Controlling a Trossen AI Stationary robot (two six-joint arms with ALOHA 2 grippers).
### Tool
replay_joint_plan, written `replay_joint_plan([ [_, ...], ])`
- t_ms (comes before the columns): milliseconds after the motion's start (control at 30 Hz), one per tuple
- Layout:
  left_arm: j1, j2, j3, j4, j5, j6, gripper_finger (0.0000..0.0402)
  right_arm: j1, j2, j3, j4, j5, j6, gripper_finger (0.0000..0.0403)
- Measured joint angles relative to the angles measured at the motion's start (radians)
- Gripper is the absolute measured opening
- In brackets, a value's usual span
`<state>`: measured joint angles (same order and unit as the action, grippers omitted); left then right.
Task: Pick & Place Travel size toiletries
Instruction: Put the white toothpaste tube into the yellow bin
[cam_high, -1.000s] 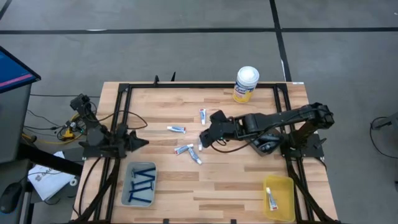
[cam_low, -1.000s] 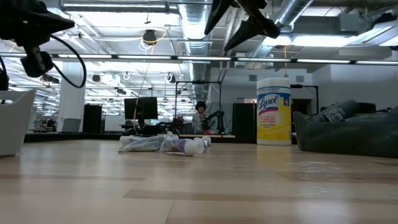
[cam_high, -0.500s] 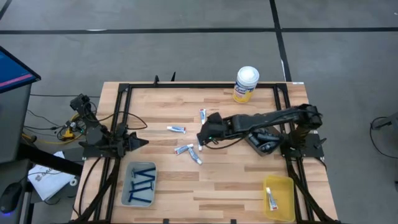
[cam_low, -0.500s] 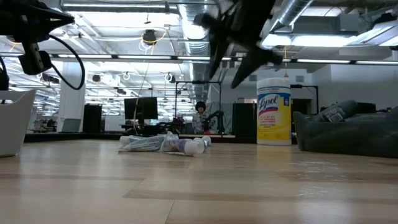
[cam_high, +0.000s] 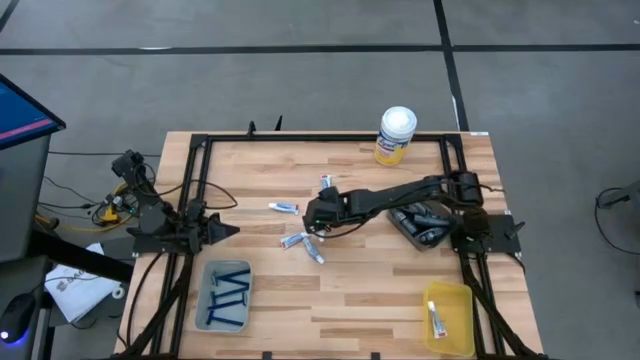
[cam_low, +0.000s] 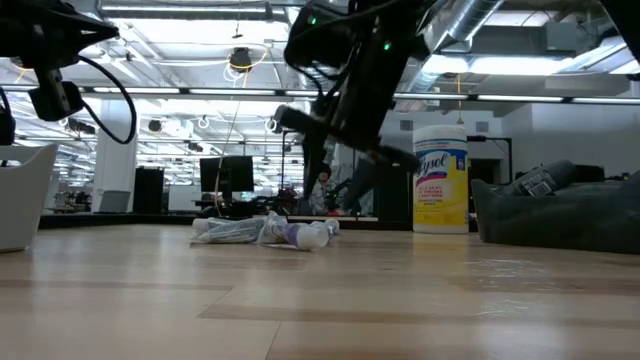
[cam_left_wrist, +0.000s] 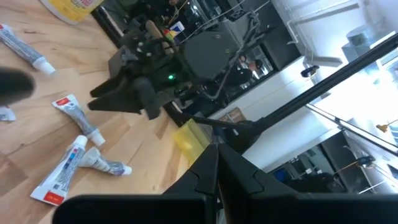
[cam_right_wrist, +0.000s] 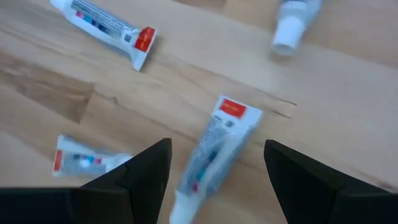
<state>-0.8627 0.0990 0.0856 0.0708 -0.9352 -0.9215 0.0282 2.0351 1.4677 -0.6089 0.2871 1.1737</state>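
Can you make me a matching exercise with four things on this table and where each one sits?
Things:
1. razors
2. yellow canister
3. right gripper
4. left gripper

Places:
A. at the table's far edge
B. jaws open above the loose tubes mid-table
C. in the grey tray at the near left
D. jaws shut at the table's left side

Pairs: 1-C, 2-A, 3-B, 4-D

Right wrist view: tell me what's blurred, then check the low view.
Right wrist view: the tube between the open right gripper fingers is motion-smeared, print unreadable. Low view: the right arm is smeared; the canister stays sharp, ceiling lights glare.
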Motion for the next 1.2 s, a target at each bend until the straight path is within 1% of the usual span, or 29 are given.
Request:
replay_joint_plan([
  [100,0.000,-0.008,0.000,0.000,0.002,0.000,0.0001,-0.010,0.034,0.001,0.033,-0.009,-0.002,0.0248],
  [167,0.000,-0.020,-0.001,-0.001,0.005,0.000,0.0001,-0.014,0.055,0.001,0.044,-0.034,-0.002,0.0248],
  [267,0.000,-0.086,-0.021,0.005,0.006,0.000,0.0001,-0.013,0.075,0.001,0.043,-0.067,-0.002,0.0248],
  [367,0.003,-0.099,-0.078,0.092,-0.008,0.000,0.0001,-0.006,0.083,0.002,0.032,-0.085,-0.002,0.0237],
  [400,0.005,-0.098,-0.079,0.089,-0.010,-0.004,0.0001,-0.003,0.081,0.002,0.033,-0.088,0.005,0.0230],
  [500,0.005,-0.098,-0.079,0.078,-0.006,-0.001,0.0001,0.004,0.081,0.002,0.025,-0.088,0.024,0.0198],
  [767,0.005,-0.098,-0.079,0.088,-0.003,0.000,0.0001,0.013,0.081,0.002,0.012,-0.107,0.025,0.0060],
  [833,0.005,-0.099,-0.079,0.088,-0.003,0.000,0.0001,0.018,0.080,0.002,0.014,-0.107,0.009,0.0031],
  [900,0.006,-0.099,-0.079,0.089,-0.003,0.000,0.0001,0.023,0.079,0.003,0.013,-0.116,-0.003,0.0011],
  [967,0.006,-0.099,-0.079,0.089,-0.003,0.000,0.0001,0.025,0.071,0.003,0.006,-0.133,-0.004,0.0010],
  [1100,0.006,-0.099,-0.079,0.091,-0.003,0.000,0.0001,0.033,0.055,0.001,-0.012,-0.152,-0.003,0.0029],
  [1200,0.006,-0.099,-0.079,0.092,-0.003,0.000,0.0001,0.038,0.032,0.004,-0.012,-0.167,-0.003,0.0030],
])
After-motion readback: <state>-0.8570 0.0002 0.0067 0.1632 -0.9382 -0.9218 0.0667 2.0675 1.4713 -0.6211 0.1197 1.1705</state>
